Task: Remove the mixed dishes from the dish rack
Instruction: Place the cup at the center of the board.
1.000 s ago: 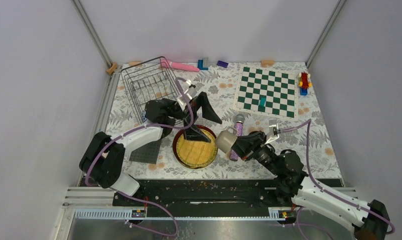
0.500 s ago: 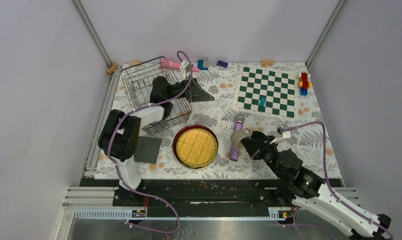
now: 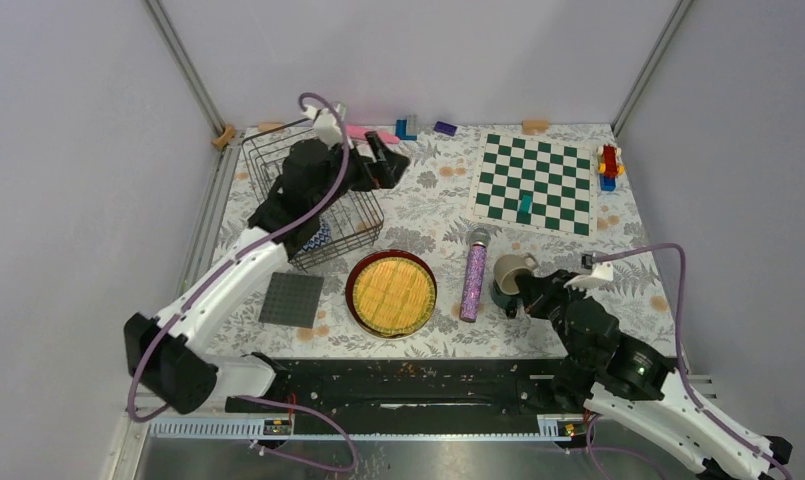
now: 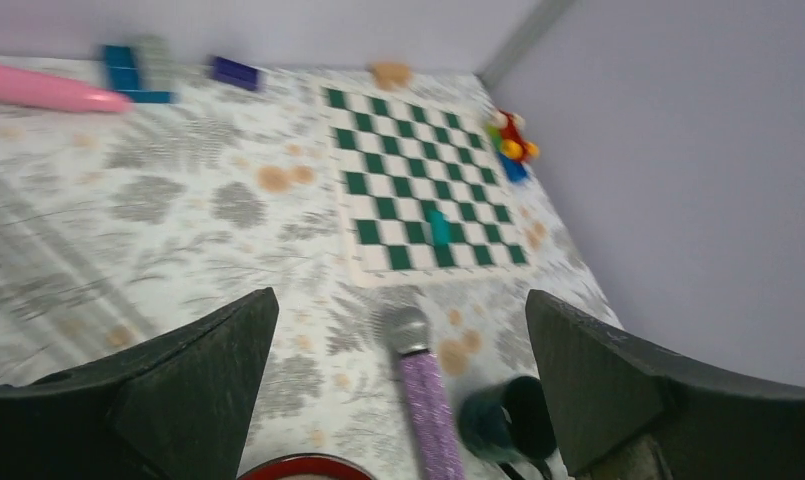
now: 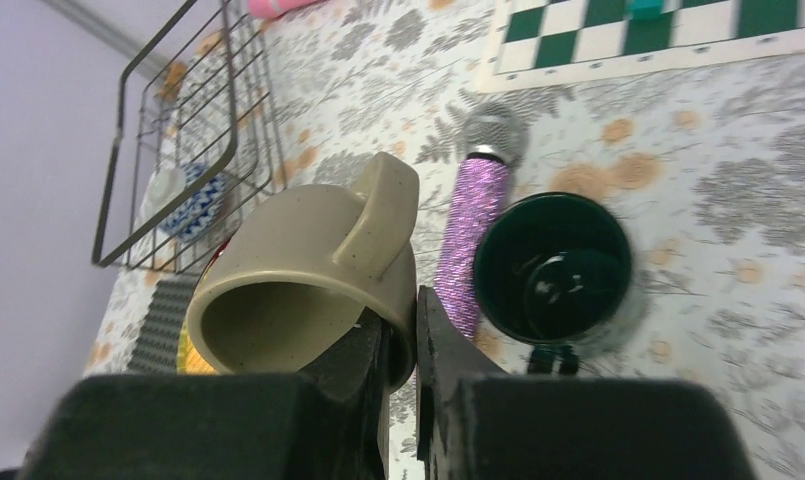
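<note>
The right hand [image 5: 403,322] has carried the small greyish cup [image 5: 298,270] past the purple glitter cylinder [image 5: 470,225] and pinches its rim just by the dark teal mug [image 5: 551,265], near the worktop's [image 3: 428,215] near edge. The left hand [image 4: 400,300], fingers spread, hovers beside the dish rack [image 3: 268,165] in the far left corner.

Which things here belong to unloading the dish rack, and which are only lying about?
Job:
dish rack, blue-white patterned bowl, yellow woven-look plate, dark red-rimmed plate, dark teal mug, small greyish cup in the right tool.

Lying about:
purple glitter cylinder, chessboard, grey square mat, pink stick.
</note>
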`<state>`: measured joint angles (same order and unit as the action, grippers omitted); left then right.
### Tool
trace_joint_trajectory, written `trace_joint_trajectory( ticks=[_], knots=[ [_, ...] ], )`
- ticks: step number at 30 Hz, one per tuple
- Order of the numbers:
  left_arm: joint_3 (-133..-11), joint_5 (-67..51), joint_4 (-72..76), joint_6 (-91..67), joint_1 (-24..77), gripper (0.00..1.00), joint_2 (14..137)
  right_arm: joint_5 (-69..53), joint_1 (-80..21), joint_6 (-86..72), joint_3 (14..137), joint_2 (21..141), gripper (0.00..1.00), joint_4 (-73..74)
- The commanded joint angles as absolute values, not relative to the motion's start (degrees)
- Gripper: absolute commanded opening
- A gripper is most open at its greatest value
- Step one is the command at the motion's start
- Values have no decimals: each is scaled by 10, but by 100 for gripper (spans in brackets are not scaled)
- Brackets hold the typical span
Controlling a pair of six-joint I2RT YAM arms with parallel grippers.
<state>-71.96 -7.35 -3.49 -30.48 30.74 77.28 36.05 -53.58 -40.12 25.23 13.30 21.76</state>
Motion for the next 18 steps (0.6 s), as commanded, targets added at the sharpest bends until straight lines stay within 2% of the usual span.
trace_joint_trajectory(
  ticks=[1, 9, 18],
  knots=[
    [-644, 131, -87, -276, 299, 99, 729, 471, -537, -473, 353, 154, 0, 379],
    [-549, 248, -120, -281, 299, 99, 658, 519, -537, -639, 488, 254, 0, 693],
    [-513, 264, -130, -290, 299, 99, 627, 544, -528, -647, 532, 373, 0, 767]
  ],
)
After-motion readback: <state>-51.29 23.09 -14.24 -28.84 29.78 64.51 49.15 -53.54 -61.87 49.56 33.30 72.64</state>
